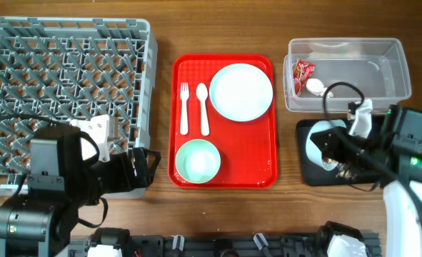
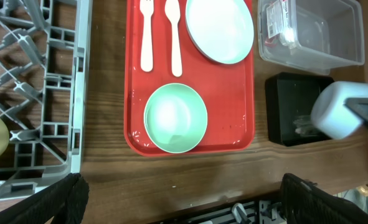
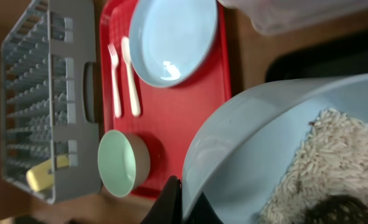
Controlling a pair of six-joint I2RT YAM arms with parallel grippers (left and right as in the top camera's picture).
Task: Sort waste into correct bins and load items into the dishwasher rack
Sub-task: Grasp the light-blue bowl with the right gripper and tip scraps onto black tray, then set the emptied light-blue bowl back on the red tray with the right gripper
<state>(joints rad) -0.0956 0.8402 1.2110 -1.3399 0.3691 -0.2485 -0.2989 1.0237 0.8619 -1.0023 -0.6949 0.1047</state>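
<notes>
My right gripper [image 3: 182, 200] is shut on the rim of a light blue bowl [image 3: 264, 137] that holds brownish-white food scraps [image 3: 336, 155]. The bowl [image 1: 315, 140] hangs tilted over the black tray [image 1: 309, 171]. The clear tub [image 1: 368, 68] holds a red wrapper [image 1: 303, 72] and a white tissue [image 1: 315, 86]. On the red serving tray lie a white plate [image 1: 240, 91], fork [image 1: 184, 107], spoon [image 1: 203, 108] and pale green bowl [image 1: 197, 161]. A yellow-green cup [image 3: 43, 174] sits in the grey rack [image 1: 68, 64]. My left gripper [image 2: 184, 208] is open over the rack's right edge.
The red serving tray [image 1: 260, 168] lies between the rack and the two bins. The left arm's body covers the rack's near right corner in the overhead view. A strip of wooden table [image 2: 184, 171] runs along the front edge.
</notes>
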